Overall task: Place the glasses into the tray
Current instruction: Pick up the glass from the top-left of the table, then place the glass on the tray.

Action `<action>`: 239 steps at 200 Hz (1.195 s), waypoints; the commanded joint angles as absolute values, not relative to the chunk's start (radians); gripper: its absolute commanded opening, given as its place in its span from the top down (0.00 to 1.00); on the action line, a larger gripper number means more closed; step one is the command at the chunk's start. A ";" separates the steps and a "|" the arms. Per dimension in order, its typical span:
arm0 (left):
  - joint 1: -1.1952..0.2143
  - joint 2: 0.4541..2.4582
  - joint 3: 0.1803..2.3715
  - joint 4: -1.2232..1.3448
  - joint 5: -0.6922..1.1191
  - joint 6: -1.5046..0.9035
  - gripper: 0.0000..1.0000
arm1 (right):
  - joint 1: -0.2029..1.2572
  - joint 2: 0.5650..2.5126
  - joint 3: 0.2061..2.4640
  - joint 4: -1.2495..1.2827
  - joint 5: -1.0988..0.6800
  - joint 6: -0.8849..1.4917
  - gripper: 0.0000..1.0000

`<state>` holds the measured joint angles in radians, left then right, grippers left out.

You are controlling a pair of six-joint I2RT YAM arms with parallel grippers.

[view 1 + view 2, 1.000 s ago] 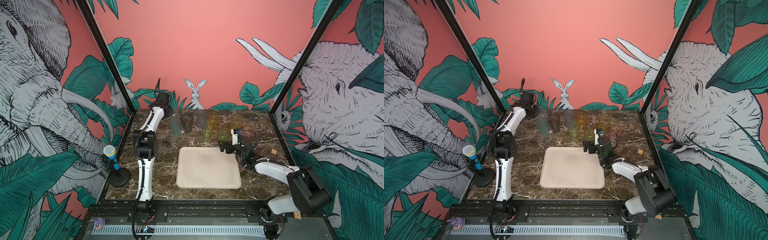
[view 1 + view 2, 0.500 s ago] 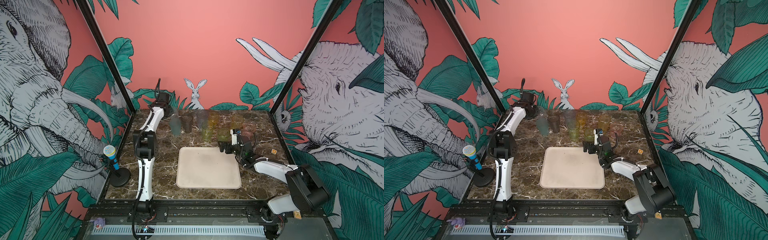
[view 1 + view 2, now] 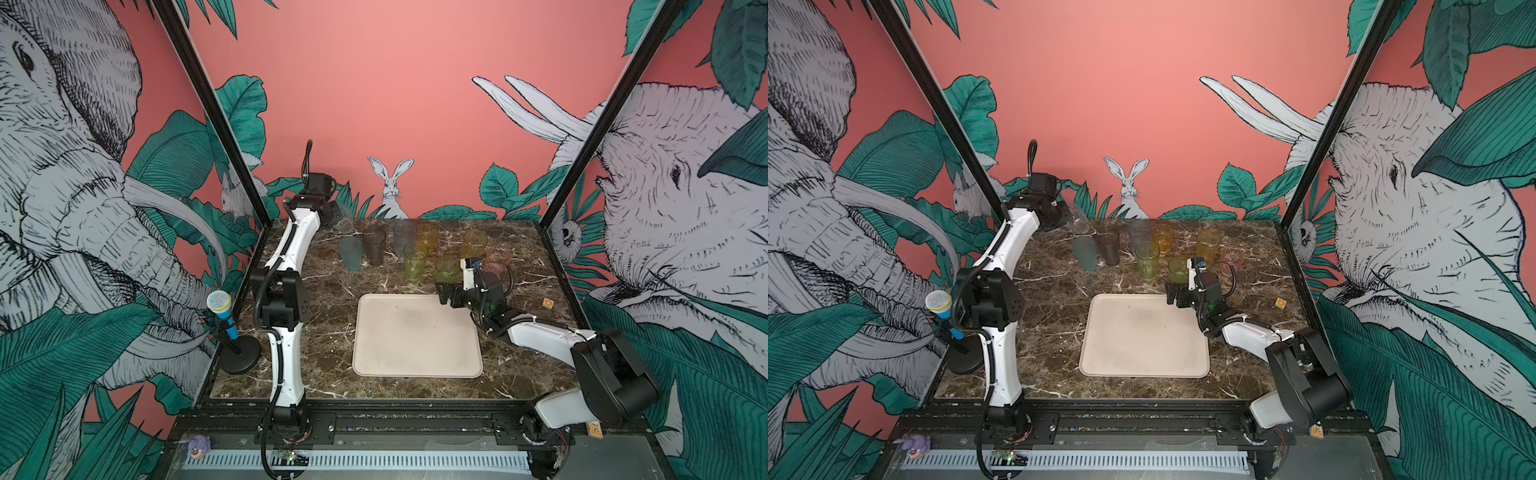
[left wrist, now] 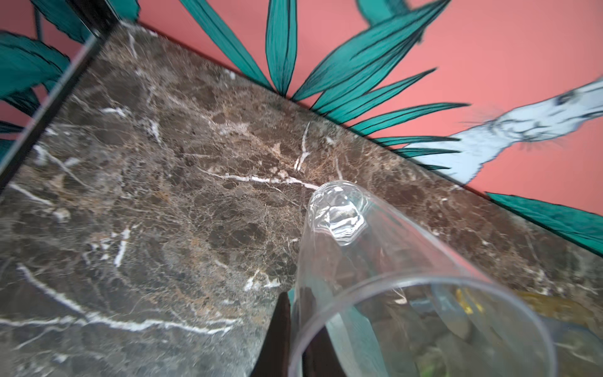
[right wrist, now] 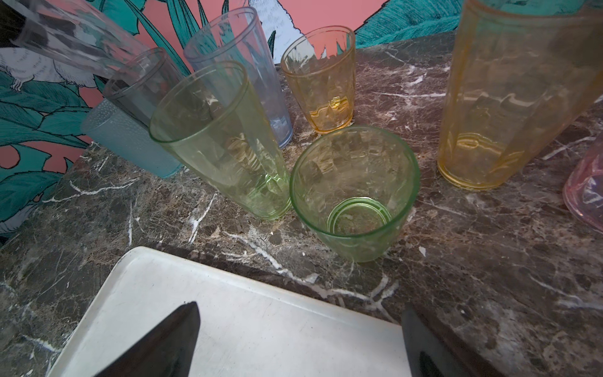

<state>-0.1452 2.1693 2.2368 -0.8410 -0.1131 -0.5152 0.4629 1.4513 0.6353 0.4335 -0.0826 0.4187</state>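
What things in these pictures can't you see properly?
- Pink glass: right wrist view, cut off by the picture's edge.
- Clear glass: left wrist view, its rim runs off the picture's edge.
- Left claw: both top views, its fingers are hidden behind its own wrist; the left wrist view shows only dark slivers.
- Small orange block: both top views, too small to tell what it is.

The short green plastic tumbler (image 5: 354, 196) is seen smooth and glossy, the pale teal tumbler (image 5: 130, 143) frosted and dimpled. The flat cream tray (image 5: 261, 326) is shown matt, the brown veined marble tabletop (image 5: 489, 261) polished.
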 commanded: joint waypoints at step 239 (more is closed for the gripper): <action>-0.174 1.459 1.982 -1.484 0.006 -0.229 1.00 | 0.465 1.394 0.671 0.366 -0.098 0.360 0.01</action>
<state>-0.1600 1.5227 2.0224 -1.4326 -0.0154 -0.2493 0.4629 1.4181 0.6369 0.3710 -0.0914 0.3958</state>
